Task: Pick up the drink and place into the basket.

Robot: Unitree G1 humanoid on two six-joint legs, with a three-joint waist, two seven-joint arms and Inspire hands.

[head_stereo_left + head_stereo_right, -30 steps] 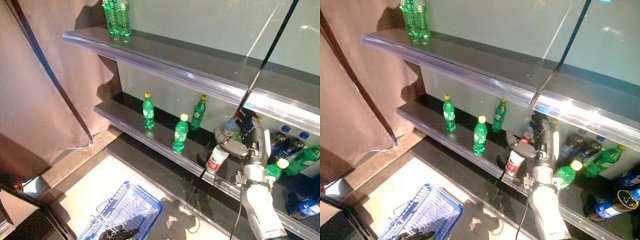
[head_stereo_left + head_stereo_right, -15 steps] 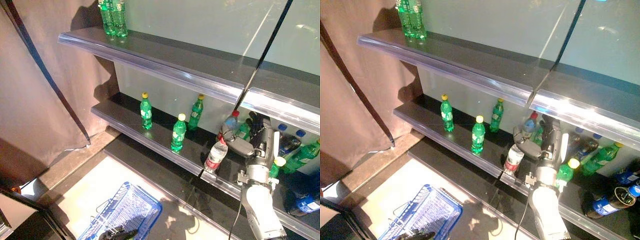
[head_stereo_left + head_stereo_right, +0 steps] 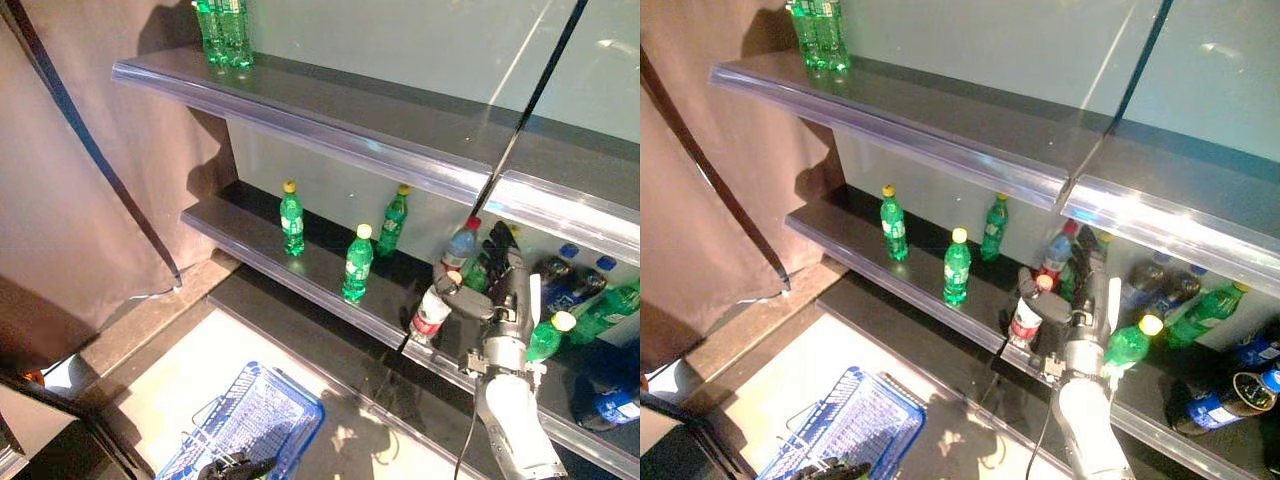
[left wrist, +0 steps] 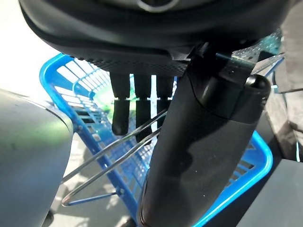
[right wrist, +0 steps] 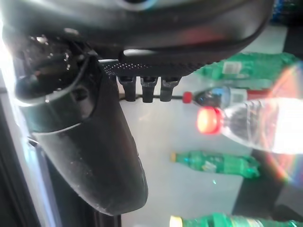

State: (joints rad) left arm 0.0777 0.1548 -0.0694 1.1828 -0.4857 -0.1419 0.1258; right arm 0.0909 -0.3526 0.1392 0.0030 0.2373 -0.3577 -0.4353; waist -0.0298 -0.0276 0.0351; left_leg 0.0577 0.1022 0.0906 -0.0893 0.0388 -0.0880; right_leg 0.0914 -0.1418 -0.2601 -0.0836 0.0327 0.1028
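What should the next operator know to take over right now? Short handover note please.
Right hand: at the middle shelf, beside a clear red-capped water bottle near the shelf's front edge. Its wrist view shows the bottle next to the hand, with nothing held. Fingers open.
Left hand: low, shut on the wire handle of the blue basket, which sits near the floor in front of the shelves.
Done: basket is in hand and the right hand has reached the bottle.
Left: grasp the bottle, lift it off the shelf, carry it down and place it in the basket. No drink shows in the basket.
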